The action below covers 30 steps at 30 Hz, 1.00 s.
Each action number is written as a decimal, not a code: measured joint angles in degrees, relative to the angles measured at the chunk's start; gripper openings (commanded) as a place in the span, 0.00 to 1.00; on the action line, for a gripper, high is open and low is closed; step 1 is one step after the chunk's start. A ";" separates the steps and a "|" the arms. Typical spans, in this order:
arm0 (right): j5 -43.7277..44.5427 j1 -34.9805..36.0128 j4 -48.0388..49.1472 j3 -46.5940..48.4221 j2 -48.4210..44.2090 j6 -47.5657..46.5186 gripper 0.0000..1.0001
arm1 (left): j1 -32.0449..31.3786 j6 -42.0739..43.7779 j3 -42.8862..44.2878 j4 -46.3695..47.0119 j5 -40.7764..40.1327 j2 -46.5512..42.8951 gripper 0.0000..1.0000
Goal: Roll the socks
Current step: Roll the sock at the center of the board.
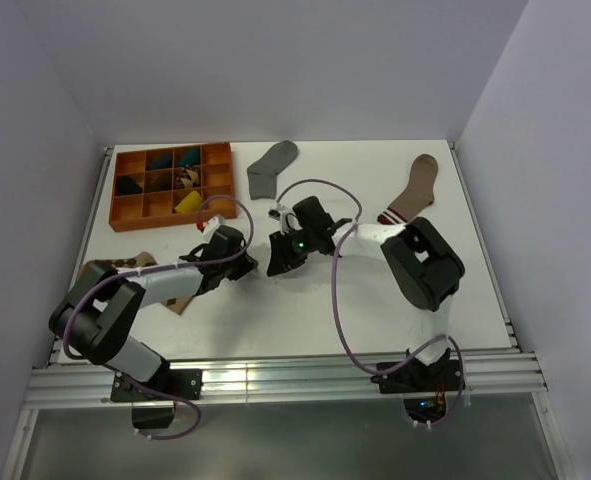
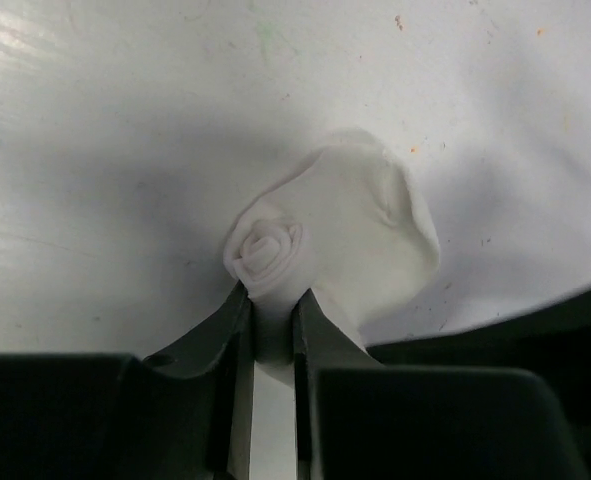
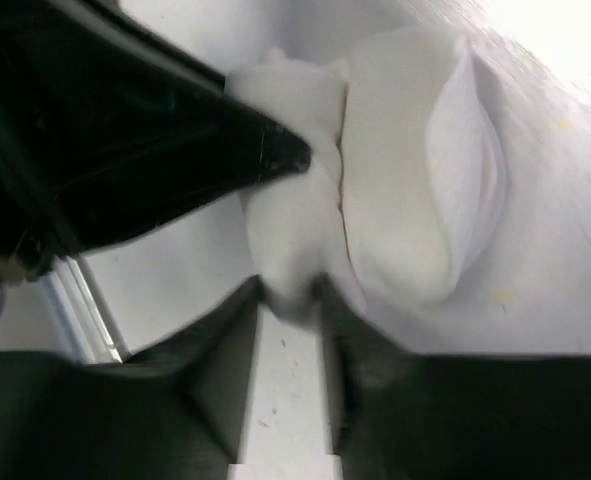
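Rolling of the white sock (image 2: 345, 230) seems nearly done. Mid counter (image 1: 305, 320), its spiral end is pinched by the near-shut left tool (image 2: 273, 300). The right tool (image 3: 293, 290), at the sock's 3 o'clock, stands part-open around it, grip unclear. Next, the cuff must be tucked over.

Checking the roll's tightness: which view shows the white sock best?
Left wrist: the white sock is sharp, its rolled end's spiral facing the camera. Right wrist shows it close but blurred, spiral unseen. In top external it cannot be made out.
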 measured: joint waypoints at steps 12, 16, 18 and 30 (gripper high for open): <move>28.94 12.24 13.70 -16.81 -20.24 -7.67 0.60 | 0.09 8.00 8.28 -6.56 2.23 5.09 0.00; 37.44 17.51 16.98 -16.87 -20.28 -11.85 0.61 | 0.17 9.70 9.86 -7.80 3.52 6.08 0.00; 40.87 18.93 17.94 -16.79 -19.34 -13.68 0.61 | 0.26 10.27 10.47 -8.39 4.04 6.38 0.00; 54.75 23.32 21.31 -14.40 -11.43 -19.52 0.59 | 0.87 11.32 11.26 -9.05 6.05 7.06 0.00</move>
